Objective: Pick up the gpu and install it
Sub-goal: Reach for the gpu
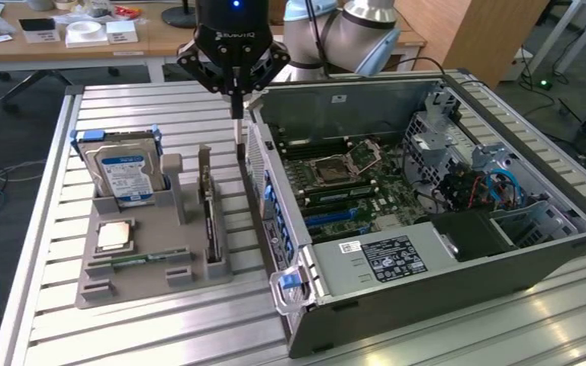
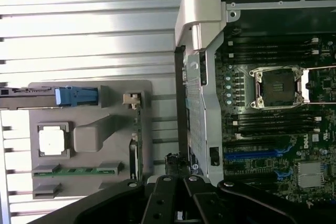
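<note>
— Going from the exterior view's left across, what do you have?

— On the gray tray (image 1: 135, 288): a hard drive (image 1: 130, 177) with a blue label, perhaps a second behind it, I cannot tell. Then one processor chip (image 1: 116, 234), one RAM stick (image 1: 135, 259) and one gpu (image 1: 208, 213).

— How does the gpu lie for you?

— It stands on edge in the tray's slot nearest the case (image 1: 445, 290), with its long axis running alongside the case wall. Your gripper (image 1: 237, 107), the only one, hangs above the gpu's far end, a little toward the case. Its fingertips are pressed together on nothing. The gpu sits below it and nearer the camera.
</note>
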Robot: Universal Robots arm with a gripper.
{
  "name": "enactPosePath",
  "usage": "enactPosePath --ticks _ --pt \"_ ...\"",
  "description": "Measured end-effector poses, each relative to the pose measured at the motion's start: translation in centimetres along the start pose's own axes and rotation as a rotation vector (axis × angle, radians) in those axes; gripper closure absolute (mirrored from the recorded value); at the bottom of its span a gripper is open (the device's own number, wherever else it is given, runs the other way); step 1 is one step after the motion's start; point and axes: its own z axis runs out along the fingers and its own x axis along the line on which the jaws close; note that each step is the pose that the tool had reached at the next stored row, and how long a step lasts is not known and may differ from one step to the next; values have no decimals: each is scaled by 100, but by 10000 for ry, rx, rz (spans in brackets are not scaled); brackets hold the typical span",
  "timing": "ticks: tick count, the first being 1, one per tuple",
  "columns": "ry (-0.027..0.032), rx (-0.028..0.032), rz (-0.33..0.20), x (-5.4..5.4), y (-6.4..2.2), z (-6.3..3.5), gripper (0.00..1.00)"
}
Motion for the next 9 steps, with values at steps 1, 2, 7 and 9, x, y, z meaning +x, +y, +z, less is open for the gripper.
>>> enactPosePath --ticks 1,2,7,9 --pt "0 0 0 18 -1 0 89" --pt "0 0 -1 32 -2 -1 89" --pt "0 0 -1 68 -5 -2 89" --pt "0 0 0 69 -5 -2 89"
